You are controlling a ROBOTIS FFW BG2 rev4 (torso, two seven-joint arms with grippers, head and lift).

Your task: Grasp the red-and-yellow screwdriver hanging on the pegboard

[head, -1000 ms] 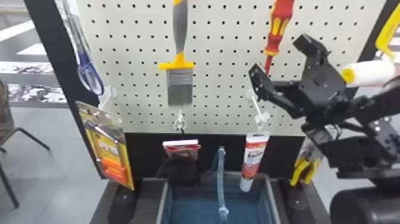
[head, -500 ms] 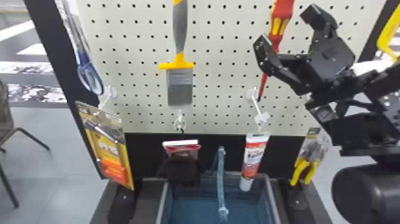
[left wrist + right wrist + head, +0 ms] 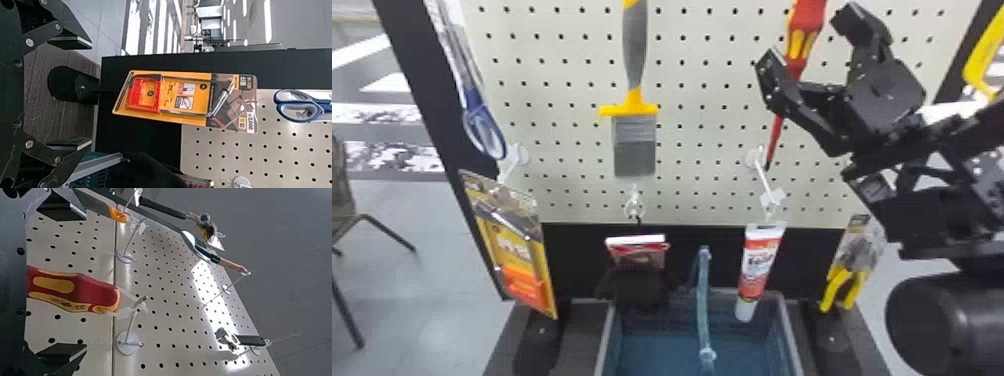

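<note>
In the head view my right gripper (image 3: pixel 809 37) stands open at the upper right, its left finger in front of part of the red-and-yellow screwdriver (image 3: pixel 804 30), which hangs tip down on the pegboard (image 3: pixel 702 65). The right wrist view has the screwdriver's handle (image 3: pixel 74 289) between the two spread fingers of that gripper (image 3: pixel 74 282), touching neither; its end hangs by a clear loop from a hook. My left gripper (image 3: pixel 84 94) is open in the left wrist view, holding nothing, with the packaged tool (image 3: pixel 184 100) beyond its fingertips.
Left of the screwdriver hangs a paintbrush (image 3: pixel 635 145), and farther left are blue-handled scissors (image 3: pixel 484 130). Below hang a white-and-red tube (image 3: pixel 757 265), yellow-handled pliers (image 3: pixel 844 285) and a yellow package (image 3: pixel 517 255). A blue bin (image 3: pixel 792 345) stands under the board.
The right gripper has risen slightly in the head view, and its fingers stand farther up along the screwdriver. More of the screwdriver's shaft shows below it. The hanging items beside it look unchanged.
</note>
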